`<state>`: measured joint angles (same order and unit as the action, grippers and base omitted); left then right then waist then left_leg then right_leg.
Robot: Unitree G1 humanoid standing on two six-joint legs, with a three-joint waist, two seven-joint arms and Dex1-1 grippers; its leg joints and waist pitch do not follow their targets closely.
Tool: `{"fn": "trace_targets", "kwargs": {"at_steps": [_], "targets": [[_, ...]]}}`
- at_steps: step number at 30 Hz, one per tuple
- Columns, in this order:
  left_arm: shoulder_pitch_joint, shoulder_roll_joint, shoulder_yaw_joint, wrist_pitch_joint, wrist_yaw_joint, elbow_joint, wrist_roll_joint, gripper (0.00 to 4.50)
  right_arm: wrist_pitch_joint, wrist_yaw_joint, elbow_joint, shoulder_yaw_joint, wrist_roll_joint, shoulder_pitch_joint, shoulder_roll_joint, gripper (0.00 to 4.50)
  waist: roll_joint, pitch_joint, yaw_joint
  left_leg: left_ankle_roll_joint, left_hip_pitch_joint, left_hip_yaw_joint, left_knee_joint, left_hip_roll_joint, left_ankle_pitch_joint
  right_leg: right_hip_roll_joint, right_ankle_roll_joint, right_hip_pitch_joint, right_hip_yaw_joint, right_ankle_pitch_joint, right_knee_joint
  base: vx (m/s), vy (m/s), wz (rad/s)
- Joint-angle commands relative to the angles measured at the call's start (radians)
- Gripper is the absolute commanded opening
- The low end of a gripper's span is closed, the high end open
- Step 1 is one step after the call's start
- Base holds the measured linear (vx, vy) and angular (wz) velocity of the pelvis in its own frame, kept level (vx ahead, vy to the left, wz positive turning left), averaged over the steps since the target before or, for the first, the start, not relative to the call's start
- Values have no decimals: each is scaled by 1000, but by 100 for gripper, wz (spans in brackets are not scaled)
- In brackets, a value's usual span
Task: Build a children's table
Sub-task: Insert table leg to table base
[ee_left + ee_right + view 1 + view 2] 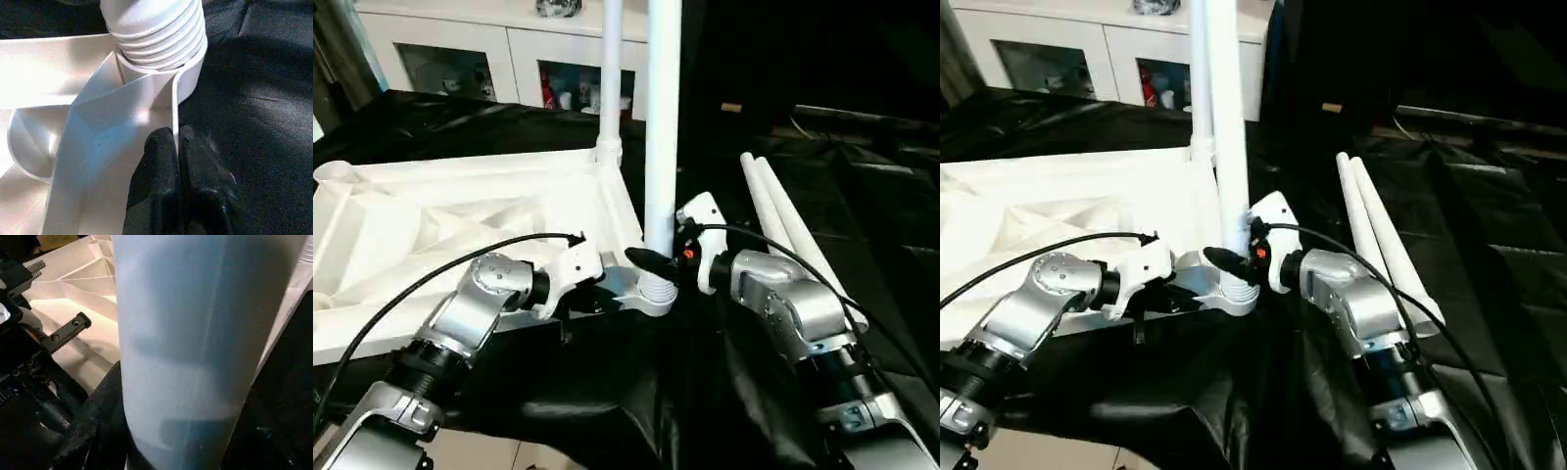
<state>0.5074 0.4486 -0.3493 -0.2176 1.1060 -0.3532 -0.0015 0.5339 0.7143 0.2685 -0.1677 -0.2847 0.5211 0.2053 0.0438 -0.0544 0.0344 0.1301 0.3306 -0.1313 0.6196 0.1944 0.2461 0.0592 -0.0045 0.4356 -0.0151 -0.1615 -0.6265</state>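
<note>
The children's table lies upside down on black cloth, the ribbed underside of its white tabletop (431,215) facing up. One white leg (610,78) stands in the far right corner socket. A second leg (662,127) stands upright in the near right socket (161,44), its threaded end showing. My right gripper (658,262) is shut on this leg just above the socket, with one black finger (98,416) against the tube. My left gripper (175,134) is shut on the tabletop's thin rim wall right beside that socket. Two more legs (783,220) lie side by side on the cloth to the right.
A white cabinet with glass doors (460,54) stands behind the tabletop. Black cloth (862,176) covers the surface all around and hangs in folds at the front. Black cables (421,279) run along both forearms.
</note>
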Motion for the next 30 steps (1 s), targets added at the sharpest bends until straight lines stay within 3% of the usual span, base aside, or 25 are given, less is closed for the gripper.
{"fn": "trace_targets", "kwargs": {"at_steps": [1, 5, 6, 8, 10, 12, 15, 22, 25, 30], "targets": [[4, -23, 4, 21, -3, -15, -11, 0, -3, 8, 35, 4, -12, -2, -4, 189, 2, 57, 1, -12, 24, -21, -87, 6, 118, 49, -166, -67, 29, -337, 80, 0, 0, 0], [11, -24, 11, 20, -9, -20, -12, 0, -17, 1, 46, 28, -24, -31, -8, 189, -1, 58, 3, -11, 24, -21, -88, 7, 117, 49, -166, -68, 29, -332, 81, 0, 0, 0], [14, -23, 14, 22, -11, -25, -12, 0, -34, -7, 60, 41, -26, -49, -15, 189, -9, 57, 3, -10, 24, -20, -88, 6, 119, 49, -167, -67, 30, -330, 81, 0, 0, 0], [16, -21, 16, 24, -12, -29, -11, 0, -60, -17, 79, 61, -31, -68, -26, 189, -4, 58, 3, -9, 24, -20, -88, 7, 123, 49, -168, -68, 29, -334, 82, 0, 0, 0], [21, -19, 21, 25, -13, -35, -12, 0, -93, -30, 106, 81, -31, -88, -38, 189, -13, 58, 1, -5, 23, -20, -90, 7, 145, 49, -169, -65, 29, -344, 85, 0, 0, 0], [24, -19, 23, 23, -14, -39, -13, 0, -115, -38, 121, 89, -26, -96, -43, 189, -13, 57, 2, -5, 23, -19, -91, 6, 158, 48, -168, -65, 28, -359, 86, 0, 0, 0], [33, -18, 26, 25, -17, -51, -10, 0, -159, -55, 147, 110, -28, -115, -58, 189, -22, 56, 3, -2, 21, -17, -93, 7, 178, 50, -163, -62, 29, -386, 89, 0, 0, 0], [54, -18, 29, 37, -28, -83, -1, 0, -262, -68, 169, 130, -24, -182, -84, 189, -25, 56, 1, -7, 23, -15, -97, 8, 203, 48, -162, -62, 28, -391, 92, 0, 0, 0], [62, -18, 29, 41, -30, -94, 2, 0, -282, -71, 170, 147, -38, -197, -95, 189, -32, 56, 1, -9, 22, -16, -98, 8, 214, 48, -164, -60, 29, -392, 95, 0, 0, 0], [75, -20, 32, 56, -42, -125, 10, 0, -307, -66, 120, 157, -52, -242, -96, 189, -34, 54, 1, -12, 22, -14, -101, 8, 243, 47, -150, -59, 28, -435, 101, 0, 0, 0]]}}
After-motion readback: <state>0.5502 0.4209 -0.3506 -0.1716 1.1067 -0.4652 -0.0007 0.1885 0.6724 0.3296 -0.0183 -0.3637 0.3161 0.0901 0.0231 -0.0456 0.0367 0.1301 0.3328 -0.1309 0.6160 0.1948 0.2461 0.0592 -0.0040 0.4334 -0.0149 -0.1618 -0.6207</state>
